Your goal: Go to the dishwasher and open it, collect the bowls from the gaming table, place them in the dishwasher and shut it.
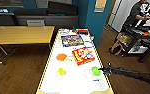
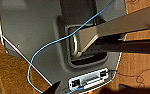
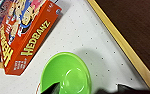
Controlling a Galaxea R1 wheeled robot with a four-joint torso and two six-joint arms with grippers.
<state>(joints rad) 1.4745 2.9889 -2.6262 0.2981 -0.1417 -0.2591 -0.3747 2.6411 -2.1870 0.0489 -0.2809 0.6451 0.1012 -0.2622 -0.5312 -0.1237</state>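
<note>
Green and glossy, the nearest bowl (image 3: 66, 75) sits right under the right wrist camera, its lower rim cut off by the picture edge and by dark finger tips (image 3: 52, 88) poking in; whether those fingers are apart or together cannot be told. From the head view the right gripper (image 1: 104, 70) reaches in from the side and meets that green bowl (image 1: 96, 70) near the counter's right edge, but the contact itself is too blurred to judge. Just beside the bowl lies an orange Hedbanz box (image 3: 23, 35), which the head view shows as a red-orange box (image 1: 83, 55) in the middle of the gaming table (image 1: 73, 85), a white-topped counter with yellow edges. Further along lie an orange paddle-shaped thing (image 1: 61, 57), a yellow-green bowl (image 1: 61, 71) on a pale dish, and a blue game box (image 1: 72, 40). A plain wooden table (image 1: 21, 34) stands to the left, and a person (image 1: 139, 12) stands at a black cart (image 1: 136, 37) far right. The left wrist view looks down on the robot's own grey base with a blue cable (image 2: 53, 42) across it, over brown floor; the left gripper's fingers cannot be made out there.
</note>
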